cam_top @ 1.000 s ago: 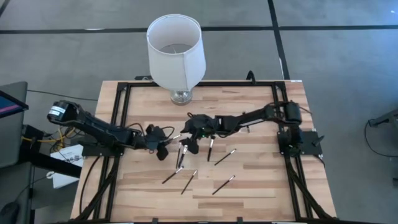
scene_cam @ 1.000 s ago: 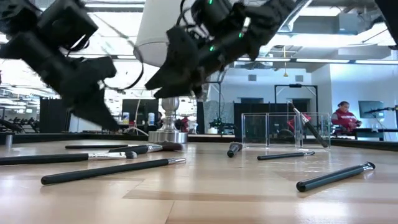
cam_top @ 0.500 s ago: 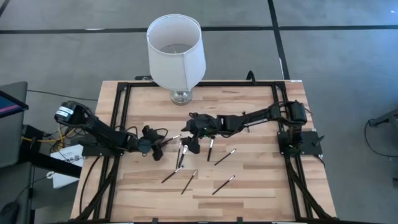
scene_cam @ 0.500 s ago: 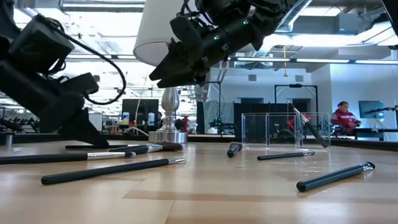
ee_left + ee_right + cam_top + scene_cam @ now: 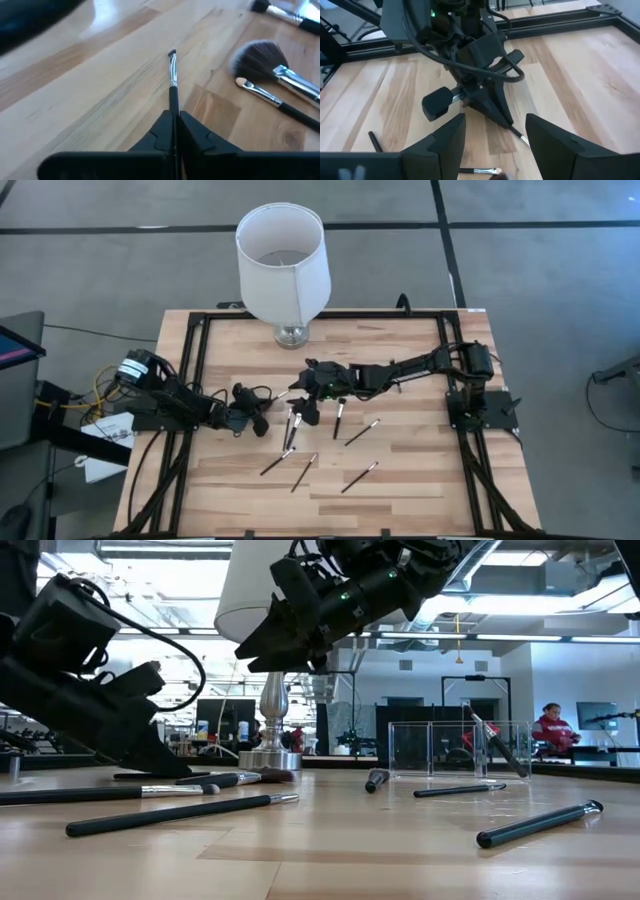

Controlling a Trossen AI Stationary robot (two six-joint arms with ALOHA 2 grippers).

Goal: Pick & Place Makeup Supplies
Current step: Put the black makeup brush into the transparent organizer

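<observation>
Several thin makeup brushes lie flat on the wooden table (image 5: 420,480), among them a pair (image 5: 290,427) mid-table, a fan brush (image 5: 260,60) and a small pale-tipped one (image 5: 257,91). My left gripper (image 5: 175,125) is low at the table's left-centre and shut on one thin dark brush (image 5: 173,85), whose bristle tip (image 5: 172,52) points ahead of it. In the right wrist view that brush (image 5: 517,134) pokes out of the left gripper (image 5: 492,107). My right gripper (image 5: 495,120) hovers open above the table, facing the left gripper and touching nothing. My left gripper pinches the thin brush's dark handle (image 5: 174,111) between its two fingers, which slant down toward the table and lie along the brush. The metal ferrule and bristle end stick out ahead. Whether that end rests on the wood or hangs just above it, I cannot tell.
A white lampshade on a glass base (image 5: 283,260) stands at the table's far edge. In the low view a clear plastic holder (image 5: 445,748) has one brush (image 5: 497,745) leaning in it. Black frame rails (image 5: 195,350) border the table. A person (image 5: 552,730) sits far behind.
My left gripper has come down from above the brushes to the table surface and now slants low. My right gripper has risen a little and stays open above it. The loose brushes have not moved.
</observation>
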